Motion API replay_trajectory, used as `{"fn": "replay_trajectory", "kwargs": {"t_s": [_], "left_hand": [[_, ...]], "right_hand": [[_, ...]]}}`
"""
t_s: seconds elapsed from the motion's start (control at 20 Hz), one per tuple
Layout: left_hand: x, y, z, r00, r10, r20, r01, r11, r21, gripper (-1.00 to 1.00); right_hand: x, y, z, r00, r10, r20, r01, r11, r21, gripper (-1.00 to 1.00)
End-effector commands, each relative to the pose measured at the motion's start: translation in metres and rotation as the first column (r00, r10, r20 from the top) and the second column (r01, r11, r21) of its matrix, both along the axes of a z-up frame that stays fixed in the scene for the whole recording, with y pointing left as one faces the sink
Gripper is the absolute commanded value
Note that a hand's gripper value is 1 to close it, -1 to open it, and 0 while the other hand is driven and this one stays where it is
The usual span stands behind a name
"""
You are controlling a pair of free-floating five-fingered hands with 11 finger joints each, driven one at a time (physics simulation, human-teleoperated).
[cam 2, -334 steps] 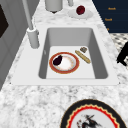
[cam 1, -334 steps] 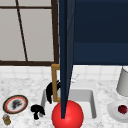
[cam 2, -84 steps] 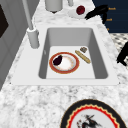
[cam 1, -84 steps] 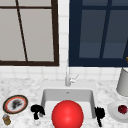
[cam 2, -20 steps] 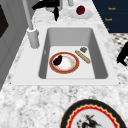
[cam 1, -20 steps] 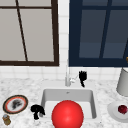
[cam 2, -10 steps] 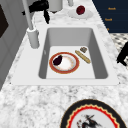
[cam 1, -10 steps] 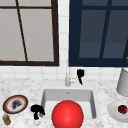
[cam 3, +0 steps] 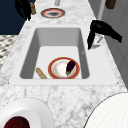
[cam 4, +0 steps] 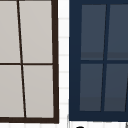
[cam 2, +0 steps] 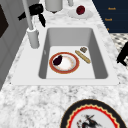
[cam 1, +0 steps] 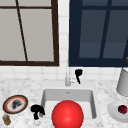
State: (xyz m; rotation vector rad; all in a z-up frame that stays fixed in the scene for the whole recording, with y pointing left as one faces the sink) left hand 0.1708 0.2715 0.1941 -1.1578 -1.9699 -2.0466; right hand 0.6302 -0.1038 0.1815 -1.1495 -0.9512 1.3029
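My right hand [cam 1: 78, 73] hovers at the back of the sink, just right of the faucet [cam 1: 67, 78], fingers straight and pointing down, holding nothing. From the right side its fingertips [cam 3: 90, 42] hang close to the faucet's lever [cam 3: 97, 40]; whether they touch it I cannot tell. The same right hand [cam 2: 37, 10] shows beside the spout [cam 2: 30, 25] from the left. My left hand [cam 1: 37, 110] floats idle and relaxed over the counter at the sink's front left corner. In the basin [cam 2: 100, 60] lies a red-rimmed plate [cam 2: 67, 63] carrying an eggplant [cam 2: 57, 60].
A bread stick [cam 2: 83, 56] and a small brown lump [cam 2: 83, 49] lie beside the plate. A patterned plate [cam 1: 15, 104] and a jar [cam 1: 6, 119] stand left of the sink. On the right are a white plate with a red fruit [cam 1: 122, 109] and a grey canister [cam 1: 123, 82]. A red ball [cam 1: 67, 115] shows at the front.
Over the last four seconds my right hand rose from the counter right of the sink to the faucet, edging slightly left in the last second. The left hand stayed put.
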Motion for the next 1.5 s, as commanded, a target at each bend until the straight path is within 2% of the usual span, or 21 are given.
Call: {"fn": "replay_trajectory", "kwargs": {"t_s": [0.0,0.2,0.45,0.7,0.85,1.1,1.3,1.4,1.45], "left_hand": [[0.0,0.0,0.0,1.0,0.0,0.0,0.0,1.0,0.0,0.0],[0.0,0.0,0.0,1.0,0.0,0.0,0.0,1.0,0.0,0.0],[0.0,0.0,0.0,1.0,0.0,0.0,0.0,1.0,0.0,0.0],[0.0,0.0,0.0,1.0,0.0,0.0,0.0,1.0,0.0,0.0],[0.0,0.0,0.0,1.0,0.0,0.0,0.0,1.0,0.0,0.0],[0.0,0.0,0.0,1.0,0.0,0.0,0.0,1.0,0.0,0.0],[0.0,0.0,0.0,1.0,0.0,0.0,0.0,1.0,0.0,0.0],[0.0,0.0,0.0,1.0,0.0,0.0,0.0,1.0,0.0,0.0],[0.0,0.0,0.0,1.0,0.0,0.0,0.0,1.0,0.0,0.0]], "right_hand": [[0.023,0.008,-0.01,0.995,0.0,-0.101,0.0,1.0,0.0,-1.0],[0.022,0.011,-0.013,0.995,-0.015,-0.103,0.015,1.0,-0.008,-1.0],[-0.001,0.021,-0.002,0.989,-0.043,-0.145,0.04,0.999,-0.025,-1.0],[-0.008,0.032,0.001,0.97,-0.058,-0.238,0.051,0.998,-0.037,-1.0],[-0.01,0.038,0.002,0.951,-0.064,-0.302,0.054,0.998,-0.04,-1.0],[0.016,0.032,0.006,0.915,-0.076,-0.396,0.052,0.996,-0.072,-1.0],[0.029,0.032,0.007,0.868,-0.09,-0.489,0.057,0.995,-0.082,-1.0],[0.029,0.037,0.006,0.846,-0.079,-0.527,0.04,0.996,-0.084,-1.0],[0.031,0.038,0.006,0.836,-0.079,-0.543,0.039,0.996,-0.086,1.0]]}}
